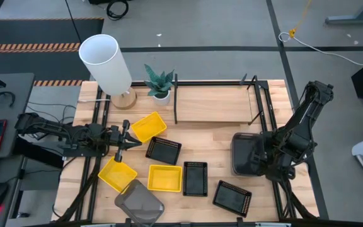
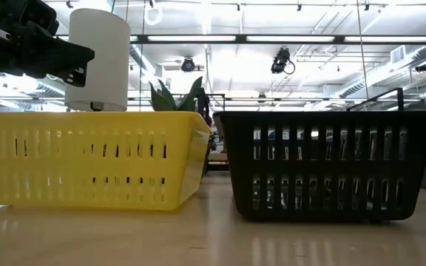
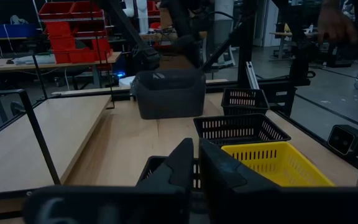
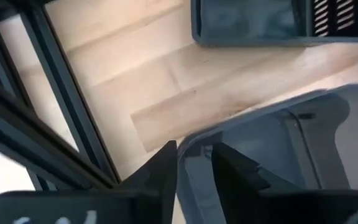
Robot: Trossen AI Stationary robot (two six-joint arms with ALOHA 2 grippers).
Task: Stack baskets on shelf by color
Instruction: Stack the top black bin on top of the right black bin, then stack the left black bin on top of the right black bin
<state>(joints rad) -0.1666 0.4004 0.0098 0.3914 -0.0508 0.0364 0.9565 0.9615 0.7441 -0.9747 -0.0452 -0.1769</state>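
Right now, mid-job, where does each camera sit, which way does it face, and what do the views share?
High: overhead, straight down on table; both arms show.
Low: tabletop height, facing yellow basket and black basket; an arm at upper left.
Left wrist: past left claw, shut, toward grey basket.
Right wrist: down past right claw, straddling a grey basket rim.
Shared: left wrist and high both show the grey basket at the right arm.

Low view: yellow basket (image 2: 87,159) and black basket (image 2: 328,166) block most of the table behind; lamp (image 2: 97,59) base hidden behind yellow basket, plant (image 2: 177,96) pot too. High view: grey basket (image 1: 140,205) near yellow basket is cut by the frame edge.
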